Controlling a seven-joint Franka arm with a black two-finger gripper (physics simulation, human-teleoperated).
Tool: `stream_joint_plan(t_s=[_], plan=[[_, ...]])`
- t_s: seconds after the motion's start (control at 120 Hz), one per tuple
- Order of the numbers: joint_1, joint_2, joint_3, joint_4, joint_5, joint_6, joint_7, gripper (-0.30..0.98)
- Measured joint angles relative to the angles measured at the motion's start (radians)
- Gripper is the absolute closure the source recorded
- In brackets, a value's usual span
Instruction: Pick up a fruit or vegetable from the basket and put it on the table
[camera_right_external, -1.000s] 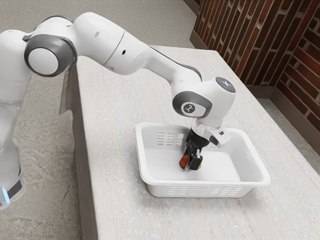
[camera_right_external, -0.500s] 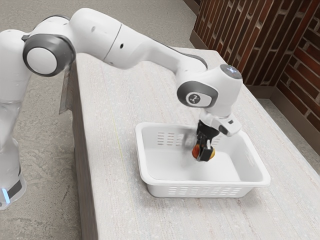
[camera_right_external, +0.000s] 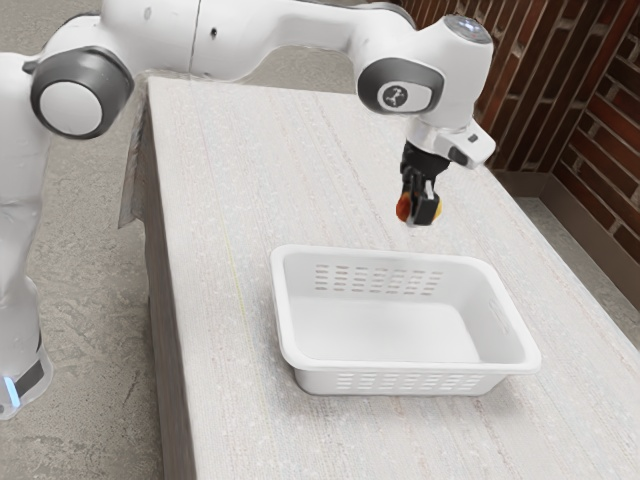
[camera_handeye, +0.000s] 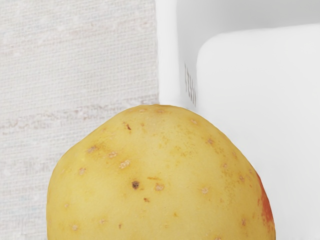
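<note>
My black gripper (camera_right_external: 422, 208) hangs in the air above the basket's far side in the exterior view, shut on a yellow and red fruit or vegetable (camera_right_external: 404, 207). Its red side shows at one side of the fingers and its yellow side at the other. Close under the hand in the wrist view is the same rounded yellow, brown-speckled piece (camera_handeye: 160, 175), with a red patch at one edge. The white basket (camera_right_external: 400, 378) stands on the table, and nothing is seen lying inside it.
The pale table (camera_right_external: 240, 190) extends around the basket on all sides. A brick wall (camera_right_external: 590, 130) rises beyond the table's edge at the exterior view's upper right. Basket rim (camera_handeye: 167, 55) and table cloth-like surface (camera_handeye: 75, 65) lie below the held piece.
My gripper has risen out of the basket and moved slightly toward the exterior view's right, carrying the yellow and red piece with it. The basket has stayed where it was.
</note>
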Motion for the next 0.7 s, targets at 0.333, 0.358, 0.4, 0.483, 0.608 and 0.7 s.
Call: stream_joint_plan(t_s=[0.333,0.358,0.4,0.483,0.608,0.7], plan=[[0.009,-0.019,0.239,-0.017,-0.004,-0.075,0.033,0.35],[0.006,-0.018,0.258,-0.033,-0.01,-0.076,0.036,0.35],[0.009,-0.016,0.282,-0.064,-0.021,-0.075,0.042,0.35],[0.014,-0.014,0.314,-0.14,-0.037,-0.059,0.054,0.36],[0.02,-0.012,0.336,-0.23,-0.063,-0.015,0.069,0.36],[0.02,-0.01,0.346,-0.263,-0.076,0.016,0.08,0.36]])
